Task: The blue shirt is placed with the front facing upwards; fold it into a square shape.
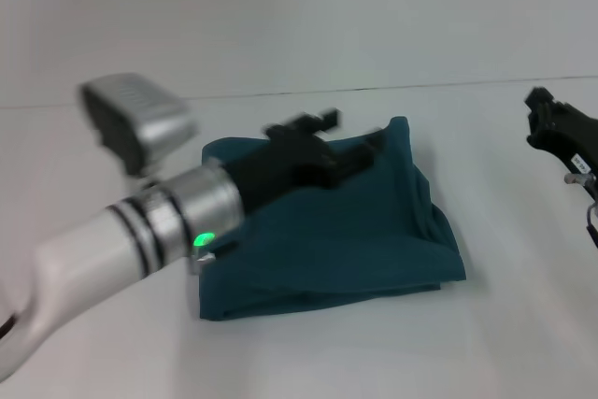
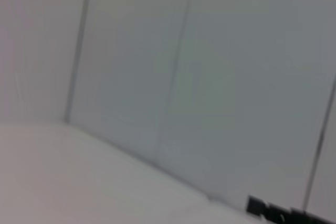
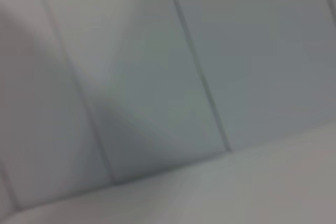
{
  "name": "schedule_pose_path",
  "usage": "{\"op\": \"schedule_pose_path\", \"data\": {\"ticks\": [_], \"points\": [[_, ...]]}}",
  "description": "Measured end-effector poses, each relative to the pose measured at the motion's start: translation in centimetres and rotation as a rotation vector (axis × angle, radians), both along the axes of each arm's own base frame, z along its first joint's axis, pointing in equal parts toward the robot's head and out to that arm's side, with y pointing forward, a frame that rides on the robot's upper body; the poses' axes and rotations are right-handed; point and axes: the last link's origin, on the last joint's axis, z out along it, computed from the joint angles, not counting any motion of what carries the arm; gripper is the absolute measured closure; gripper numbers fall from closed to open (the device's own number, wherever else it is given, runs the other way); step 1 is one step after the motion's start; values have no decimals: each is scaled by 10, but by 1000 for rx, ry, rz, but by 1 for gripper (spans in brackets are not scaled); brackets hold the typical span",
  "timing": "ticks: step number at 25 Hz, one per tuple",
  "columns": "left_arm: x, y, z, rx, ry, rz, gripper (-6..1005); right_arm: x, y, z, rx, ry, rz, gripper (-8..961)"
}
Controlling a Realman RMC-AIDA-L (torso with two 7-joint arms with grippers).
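Observation:
The blue shirt (image 1: 355, 231) lies folded into a rough, thick rectangle in the middle of the white table, plain side up, no lettering showing. My left arm reaches across it from the near left. Its black left gripper (image 1: 355, 135) hovers over the shirt's far edge, open and holding nothing. One far corner of the shirt (image 1: 400, 126) stands up slightly just beyond it. My right gripper (image 1: 561, 133) hangs above the table at the far right, well clear of the shirt. Both wrist views show wall panels and bare table.
The white table (image 1: 505, 324) extends all around the shirt. A pale wall (image 1: 299, 16) rises behind its far edge. The left arm's silver wrist ring with a green light (image 1: 201, 238) sits well above the middle of the shirt's left edge.

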Motion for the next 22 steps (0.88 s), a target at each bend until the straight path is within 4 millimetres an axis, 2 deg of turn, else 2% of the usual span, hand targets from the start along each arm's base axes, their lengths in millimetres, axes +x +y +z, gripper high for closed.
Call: {"op": "schedule_pose_path", "data": {"ticks": [4, 7, 11, 16, 22], "points": [[-24, -17, 30, 179, -111, -60, 324, -25, -4, -9, -44, -19, 167, 923], [-46, -30, 44, 271, -196, -58, 294, -51, -1, -32, -160, -93, 292, 923], [-64, -38, 52, 312, -254, -35, 293, -72, 9, -59, -280, -166, 338, 923], [-70, -42, 52, 316, -252, -28, 293, -71, 21, -78, -348, -202, 213, 923], [-76, -47, 47, 310, -239, -18, 294, -53, 29, -74, -326, -193, 65, 923]]}}
